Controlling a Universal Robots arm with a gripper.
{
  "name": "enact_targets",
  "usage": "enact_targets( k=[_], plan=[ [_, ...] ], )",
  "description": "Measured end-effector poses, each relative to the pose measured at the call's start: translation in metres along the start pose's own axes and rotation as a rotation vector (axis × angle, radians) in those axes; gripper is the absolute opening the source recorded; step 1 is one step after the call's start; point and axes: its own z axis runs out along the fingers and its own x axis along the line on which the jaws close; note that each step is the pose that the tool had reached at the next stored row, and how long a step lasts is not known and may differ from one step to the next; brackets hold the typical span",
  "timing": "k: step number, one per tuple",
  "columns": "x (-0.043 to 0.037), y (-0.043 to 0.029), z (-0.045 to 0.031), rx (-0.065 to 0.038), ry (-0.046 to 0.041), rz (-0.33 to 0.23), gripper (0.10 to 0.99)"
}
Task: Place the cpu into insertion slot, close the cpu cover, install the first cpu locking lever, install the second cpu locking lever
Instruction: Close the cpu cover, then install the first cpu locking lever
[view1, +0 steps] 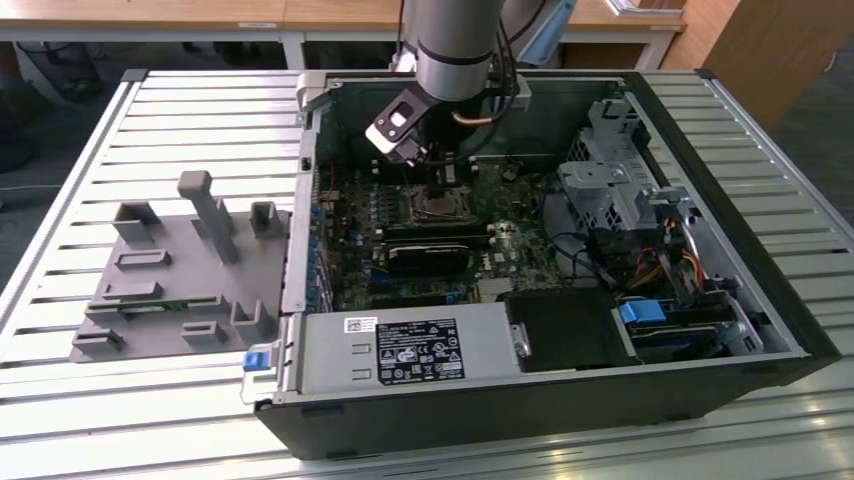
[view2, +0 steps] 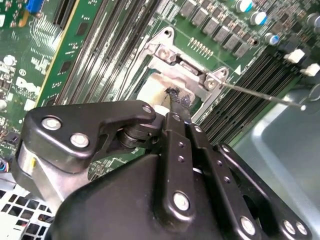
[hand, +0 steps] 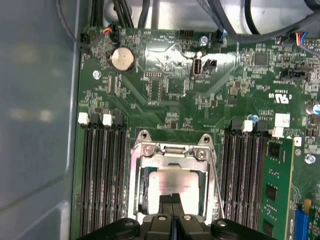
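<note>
The insertion slot sits mid-board inside the open computer case. In the first wrist view the cpu lies in it, pale silver, framed by the cpu cover, which lies flat around it. In both wrist views a thin wire locking lever runs along one side of the socket, angled away from it. My gripper hangs right over the socket with its black fingers pressed together, their tips over the cpu's edge. My gripper seems to hold nothing. The arm reaches down into the case.
Long black memory slots flank the socket on both sides. A grey parts fixture lies on the slatted table at the exterior view's left. A power supply fills the case front, and a drive cage and cables stand at the exterior view's right.
</note>
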Motion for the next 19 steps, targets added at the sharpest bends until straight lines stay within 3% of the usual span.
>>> enact_targets(
  k=[9, 19],
  plan=[
    [-0.0002, 0.0068, 0.0, 0.0, 0.0001, 0.0, 0.106],
    [-0.0002, 0.0076, -0.0004, 0.0, 0.0001, 0.0, 0.106]
  ],
)
